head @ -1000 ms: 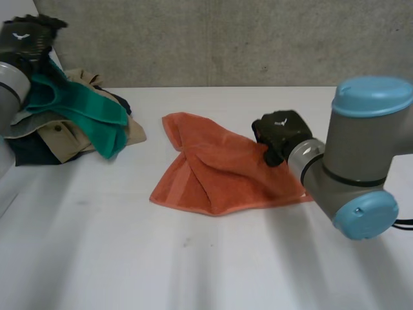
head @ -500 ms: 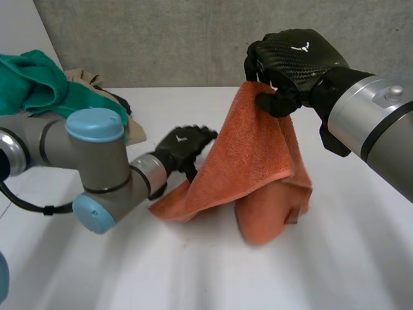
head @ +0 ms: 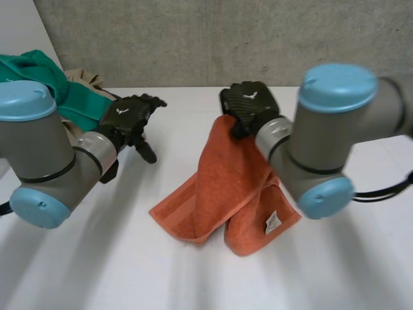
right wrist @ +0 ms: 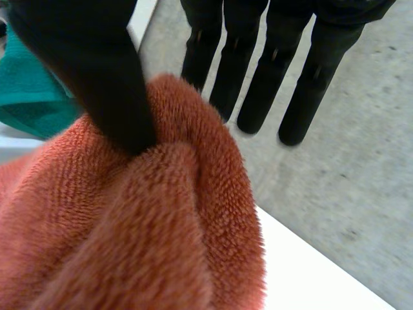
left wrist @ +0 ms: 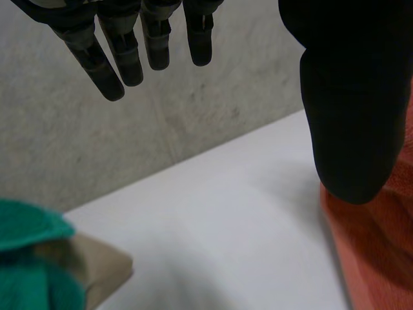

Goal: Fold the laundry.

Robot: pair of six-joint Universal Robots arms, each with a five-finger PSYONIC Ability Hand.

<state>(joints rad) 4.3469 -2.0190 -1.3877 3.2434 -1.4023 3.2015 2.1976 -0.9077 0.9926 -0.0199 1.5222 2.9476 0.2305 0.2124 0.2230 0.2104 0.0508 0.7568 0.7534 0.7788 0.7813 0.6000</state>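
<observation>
An orange towel (head: 239, 187) stands bunched mid-table, its upper part lifted and hanging at my right hand (head: 248, 103), its lower folds on the white table (head: 193, 278). In the right wrist view the fingers (right wrist: 258, 64) are straight and off the towel (right wrist: 129, 239), while the thumb (right wrist: 97, 64) presses into its top fold. My left hand (head: 129, 116) hovers left of the towel, apart from it. Its fingers (left wrist: 129, 51) are straight and hold nothing, and the towel's edge (left wrist: 381, 245) lies beside its thumb (left wrist: 352, 97).
A heap of laundry with a green cloth (head: 77, 97) and beige cloth (left wrist: 97, 271) lies at the table's far left, close behind my left arm. A white label (head: 272, 223) shows on the towel's lower right fold. A grey wall runs behind the table.
My right hand came down and towards the middle with the towel, and its fingers straightened out of their grip. My left hand drew back from the towel's left edge towards the laundry heap.
</observation>
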